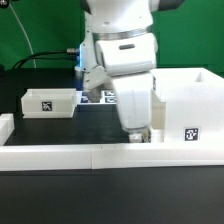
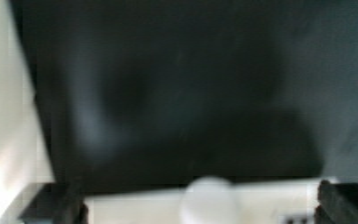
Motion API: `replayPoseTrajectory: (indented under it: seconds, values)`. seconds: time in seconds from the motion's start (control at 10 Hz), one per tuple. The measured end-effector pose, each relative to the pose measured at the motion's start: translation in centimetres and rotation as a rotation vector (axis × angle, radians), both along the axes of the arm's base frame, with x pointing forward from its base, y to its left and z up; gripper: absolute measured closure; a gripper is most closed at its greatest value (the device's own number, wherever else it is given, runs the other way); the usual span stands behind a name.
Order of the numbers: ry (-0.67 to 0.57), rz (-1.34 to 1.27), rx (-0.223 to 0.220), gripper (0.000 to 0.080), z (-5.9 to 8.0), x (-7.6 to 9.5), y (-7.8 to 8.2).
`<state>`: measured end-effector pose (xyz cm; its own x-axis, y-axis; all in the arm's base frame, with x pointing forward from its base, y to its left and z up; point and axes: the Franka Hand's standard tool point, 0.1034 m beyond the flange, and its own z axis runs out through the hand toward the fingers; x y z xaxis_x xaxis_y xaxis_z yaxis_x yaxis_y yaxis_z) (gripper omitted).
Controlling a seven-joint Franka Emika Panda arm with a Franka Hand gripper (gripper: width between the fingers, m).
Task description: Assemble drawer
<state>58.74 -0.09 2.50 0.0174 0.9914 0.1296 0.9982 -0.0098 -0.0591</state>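
My gripper [image 1: 136, 130] hangs low over the table, just left of the tall white open-fronted casing [image 1: 186, 103] and behind the front rail. One shallow white tray [image 1: 48, 101] with a tag sits at the exterior view's left. The second tray cannot be made out in the exterior view. The wrist view is blurred: the gripper [image 2: 197, 208] has dark fingertips [image 2: 51, 206] set wide apart, and a white part with a rounded bump [image 2: 211, 198] lies between them. I cannot tell which part it is or whether the fingers touch it.
A long low white rail [image 1: 90, 155] runs along the front, with a short piece [image 1: 5, 127] at the left. The marker board [image 1: 102, 97] lies behind the arm. A green backdrop stands at the rear.
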Motion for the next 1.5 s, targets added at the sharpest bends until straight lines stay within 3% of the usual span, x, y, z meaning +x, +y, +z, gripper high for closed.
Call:
replayPoseTrajectory:
  seconds: [0.2,0.5,1.1,1.5]
  values:
    - [0.020,-0.018,-0.003,0.0150,-0.2,-1.7,-1.3]
    - [0.037,-0.021,-0.007,0.0150,-0.5,-4.1,-1.3]
    - [0.038,-0.054,-0.008,0.0150,0.1,-3.2,2.3]
    - [0.040,-0.073,-0.012,0.0150,0.0,-3.2,2.2]
